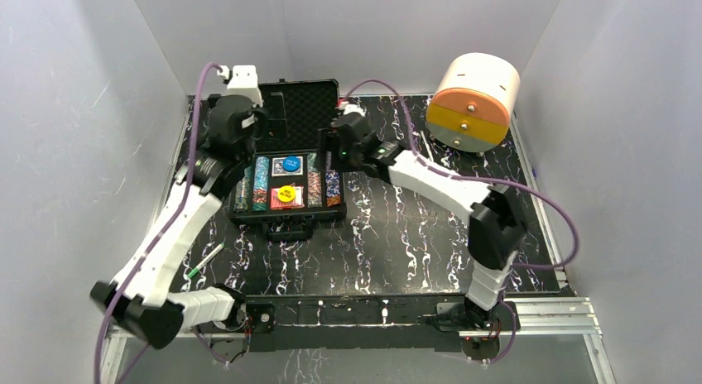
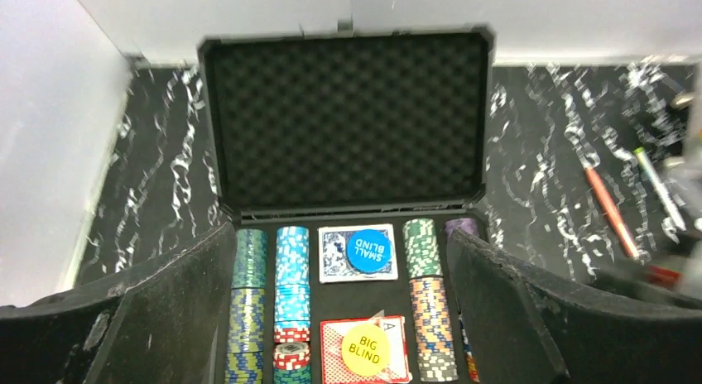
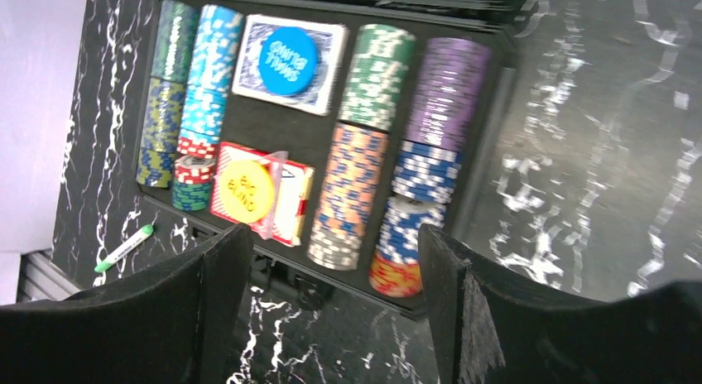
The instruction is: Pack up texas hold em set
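The black case (image 1: 248, 223) lies open at the table's back left, its foam-lined lid (image 2: 343, 111) standing upright. Rows of striped poker chips (image 2: 291, 268) fill the tray. A blue dealer button (image 2: 367, 250) lies on the blue card deck (image 2: 335, 256). A yellow button (image 2: 364, 349) lies on the red deck (image 2: 331, 363). My left gripper (image 2: 341, 235) is open and empty above the tray's left side. My right gripper (image 3: 331, 260) is open and empty, over the case's front right edge (image 3: 484, 152) near the chips (image 3: 356, 185).
A big white-and-orange cylinder (image 1: 473, 103) stands at the back right. An orange pen (image 2: 608, 210) and a white pen (image 2: 658, 185) lie right of the case. A green-tipped pen (image 1: 203, 261) lies at the front left. White walls enclose the table.
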### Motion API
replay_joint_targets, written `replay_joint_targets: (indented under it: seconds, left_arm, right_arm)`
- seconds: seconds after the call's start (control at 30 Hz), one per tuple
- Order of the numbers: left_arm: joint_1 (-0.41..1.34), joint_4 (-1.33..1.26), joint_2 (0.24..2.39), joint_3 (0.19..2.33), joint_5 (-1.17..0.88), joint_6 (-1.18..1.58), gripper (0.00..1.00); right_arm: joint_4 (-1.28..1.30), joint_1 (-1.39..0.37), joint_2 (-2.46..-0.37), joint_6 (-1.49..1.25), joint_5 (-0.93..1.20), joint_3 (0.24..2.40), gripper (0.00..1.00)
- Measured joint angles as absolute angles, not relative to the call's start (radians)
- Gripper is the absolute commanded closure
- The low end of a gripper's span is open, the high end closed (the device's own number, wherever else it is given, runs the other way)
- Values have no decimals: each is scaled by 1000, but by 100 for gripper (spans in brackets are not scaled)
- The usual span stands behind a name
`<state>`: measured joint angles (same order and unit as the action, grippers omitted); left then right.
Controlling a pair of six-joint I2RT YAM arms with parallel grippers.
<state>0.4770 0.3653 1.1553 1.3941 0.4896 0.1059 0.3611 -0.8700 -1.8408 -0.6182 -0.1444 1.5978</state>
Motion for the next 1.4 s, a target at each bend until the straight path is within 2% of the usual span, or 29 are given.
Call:
replay_joint_targets:
  seconds: [0.27, 0.43, 0.53, 0.6, 0.9, 1.1, 1.2, 1.33, 1.4]
  left_arm:
    - [157, 377, 1392, 1399, 150, 213, 2]
    - [-64, 309, 1495, 1399, -89, 261, 2]
    - [-178, 262, 1595, 1412, -253, 270, 8]
    - [-231, 228, 1691, 1441, -350, 271, 8]
    - [-335, -14, 1943, 1488, -723, 342, 7]
    - [-339, -111, 2107, 1624, -781, 352, 2]
    - [-338, -187, 2162, 1627, -797, 383, 9]
    - [-339, -363, 2255, 1649, -899, 484, 11]
    - [-339, -469, 2307, 1672, -957, 561, 16]
  right_arm:
    - [265, -810, -1579, -630, -164, 1271, 16]
    - [237, -786, -1518, -636, -167, 1115, 15]
    - [217, -765, -1505, -639, -168, 1053, 15]
    - [197, -752, -1502, -642, -163, 1019, 15]
    - [141, -739, -1512, -651, -124, 1002, 15]
    - [133, -725, -1555, -652, -108, 1003, 15]
    - [137, -720, -1573, -653, -104, 1011, 15]
    - [158, -719, -1598, -657, -101, 1045, 16]
    - [164, -719, -1606, -660, -101, 1061, 16]
